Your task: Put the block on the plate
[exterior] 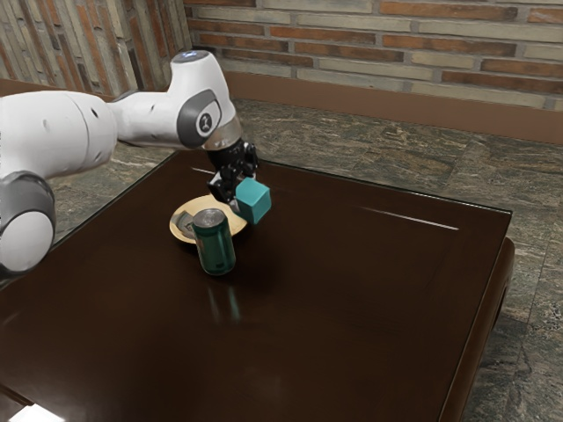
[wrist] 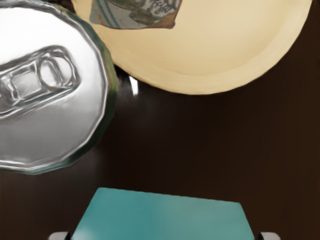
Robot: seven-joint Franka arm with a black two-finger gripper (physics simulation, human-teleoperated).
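Pincer (exterior: 239,193) clasps block (exterior: 253,202), cropped in wrist view; can (exterior: 216,249) partly hides plate (wrist: 225,55).

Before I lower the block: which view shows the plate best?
The exterior view: it takes in most of the plate, though the can hides some. The wrist view shows part of its rim and inside, cut off.

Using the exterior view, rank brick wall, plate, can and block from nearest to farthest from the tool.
1. Block: held aloft.
2. Can, on the camera's side, and plate, behind it: too close to call.
3. Brick wall: across the background.
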